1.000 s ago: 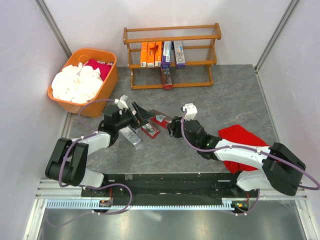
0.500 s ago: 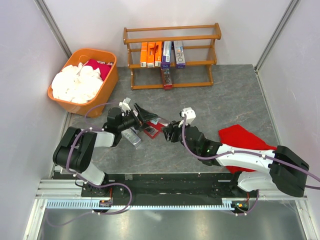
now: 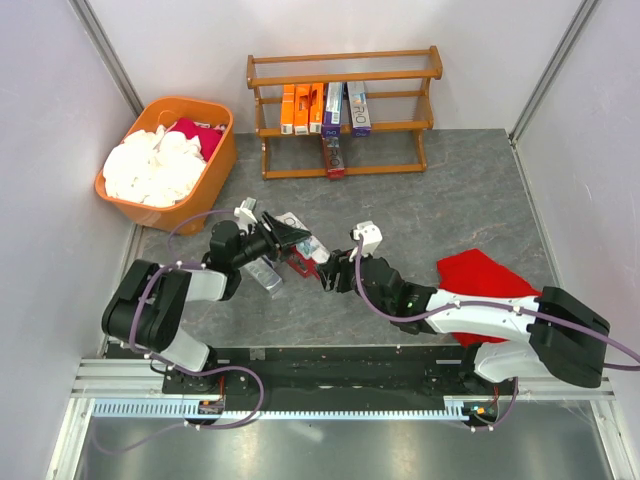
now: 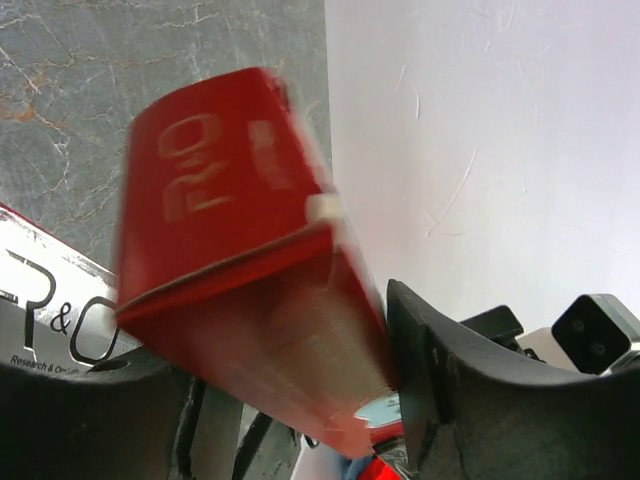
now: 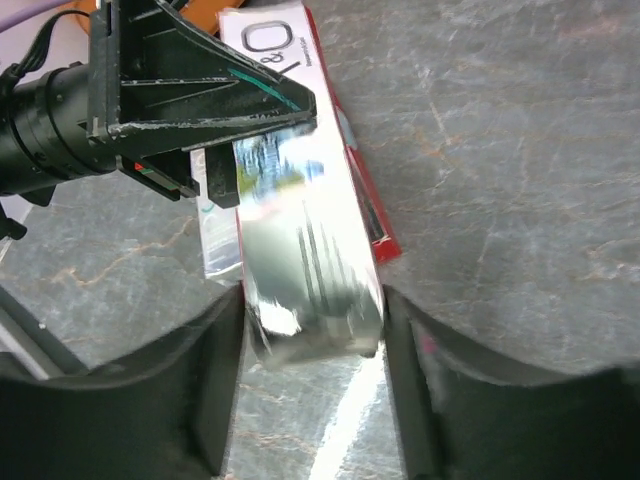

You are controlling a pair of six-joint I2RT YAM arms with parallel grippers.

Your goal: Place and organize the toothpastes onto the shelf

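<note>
A red-and-silver toothpaste carton [image 3: 304, 242] hangs just above the table between both arms. My left gripper [image 3: 287, 236] is shut on its far end; in the left wrist view the red carton [image 4: 235, 250] fills my left gripper [image 4: 270, 400]. My right gripper [image 3: 323, 274] holds the near end. In the right wrist view my right gripper [image 5: 310, 370] has both fingers against the carton [image 5: 305, 260], and the left gripper [image 5: 285, 125] clamps it further up. The shelf [image 3: 345, 57] stands at the back with orange cartons [image 3: 300, 108] and purple-and-white cartons [image 3: 346, 107] upright on its middle tier.
A silver carton [image 3: 265, 273] and a red carton [image 3: 300, 265] lie on the table under the arms. One red carton [image 3: 334, 156] sits on the shelf's lower tier. An orange tub [image 3: 216, 176] of cloths stands at the back left. A red cloth [image 3: 487, 277] lies under my right arm.
My right gripper carried the carton leftward to the left gripper. My left gripper, open before, has closed on the carton's far end.
</note>
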